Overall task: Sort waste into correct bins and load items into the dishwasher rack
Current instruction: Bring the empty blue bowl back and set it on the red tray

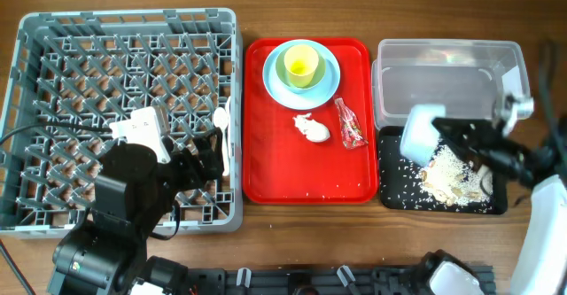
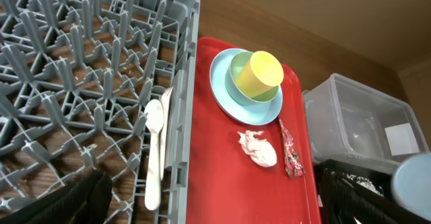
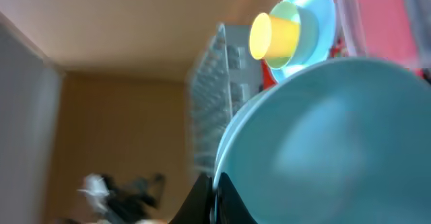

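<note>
**Status: Right Claw Holding Bowl Over Black Tray**

The right claw (image 1: 440,136) is clamped on the rim of the light-blue bowl (image 1: 420,134). It holds the bowl tilted above the black tray (image 1: 390,197) at lower right. Rice crumbs (image 1: 447,175) lie in that tray. The clear tub (image 1: 443,82) sits directly above it in the frame.

The left claw (image 1: 205,156) has its fingers spread wide and grips nothing. It hangs over the lower right part of the grey rack (image 1: 89,47). The spoon (image 2: 154,126) and fork (image 2: 166,109) lie in the rack along its right wall.

On the red tray (image 1: 266,184), centre of the desk (image 1: 292,3):
- plate (image 1: 275,87) with yellow cup (image 1: 301,62), upper part;
- napkin (image 1: 313,128), below the plate;
- wrapper (image 1: 350,124), right of the napkin.
</note>
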Available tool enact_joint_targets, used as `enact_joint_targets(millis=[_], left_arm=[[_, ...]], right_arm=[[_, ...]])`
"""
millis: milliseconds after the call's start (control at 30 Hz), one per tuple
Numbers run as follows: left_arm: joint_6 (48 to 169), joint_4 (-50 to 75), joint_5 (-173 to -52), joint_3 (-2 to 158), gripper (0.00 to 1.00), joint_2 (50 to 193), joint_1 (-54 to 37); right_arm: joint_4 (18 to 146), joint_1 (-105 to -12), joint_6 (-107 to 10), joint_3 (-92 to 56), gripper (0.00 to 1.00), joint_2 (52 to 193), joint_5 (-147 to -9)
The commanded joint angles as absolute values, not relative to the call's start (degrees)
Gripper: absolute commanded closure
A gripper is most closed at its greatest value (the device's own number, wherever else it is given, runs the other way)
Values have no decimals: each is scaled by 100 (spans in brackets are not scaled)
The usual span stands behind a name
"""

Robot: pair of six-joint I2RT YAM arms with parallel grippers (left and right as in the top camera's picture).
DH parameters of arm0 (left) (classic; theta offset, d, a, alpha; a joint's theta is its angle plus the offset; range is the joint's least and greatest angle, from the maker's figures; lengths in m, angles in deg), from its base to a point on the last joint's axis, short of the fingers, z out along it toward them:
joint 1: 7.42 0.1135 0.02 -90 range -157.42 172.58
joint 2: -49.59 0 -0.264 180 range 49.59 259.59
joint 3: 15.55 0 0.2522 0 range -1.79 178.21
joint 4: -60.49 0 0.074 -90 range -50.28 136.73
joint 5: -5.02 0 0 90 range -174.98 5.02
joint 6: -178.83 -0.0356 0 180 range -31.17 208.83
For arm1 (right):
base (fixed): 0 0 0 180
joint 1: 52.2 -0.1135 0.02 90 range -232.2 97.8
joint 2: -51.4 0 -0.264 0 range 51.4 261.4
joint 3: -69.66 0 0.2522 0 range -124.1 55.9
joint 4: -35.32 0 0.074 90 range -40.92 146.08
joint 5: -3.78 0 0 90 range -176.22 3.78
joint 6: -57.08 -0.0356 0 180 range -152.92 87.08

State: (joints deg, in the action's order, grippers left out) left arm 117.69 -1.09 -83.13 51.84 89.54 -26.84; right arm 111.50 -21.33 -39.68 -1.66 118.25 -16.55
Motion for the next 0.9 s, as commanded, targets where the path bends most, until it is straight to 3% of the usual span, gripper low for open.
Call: enact_joint_targets(millis=[0,200,400,567,800,867], left_arm=[[11802,-96,-8235,5271,0,8949,-2653],[11802,-96,-8235,5271,0,8949,-2653],[11802,-96,-8235,5271,0,8949,-2651],[11802,-96,-8235,5271,0,8949,-2653],[11802,-96,-8235,5271,0,8949,-2653],[11802,-96,-8235,5271,0,8949,-2653]], right_arm=[[11123,-3744,-4897,-1187,96,11412,-4378],[10251,-8227,-6438,-1381,96,12019,-7421],[9362,-10021,-6762,-1379,96,13744,-7548],[9110,-10222,-6738,-1381,95,14784,-7364],[9172,-9971,-5922,-1665,36,14509,-7185],[9427,-9678,-5754,-1762,31,14349,-7639]])
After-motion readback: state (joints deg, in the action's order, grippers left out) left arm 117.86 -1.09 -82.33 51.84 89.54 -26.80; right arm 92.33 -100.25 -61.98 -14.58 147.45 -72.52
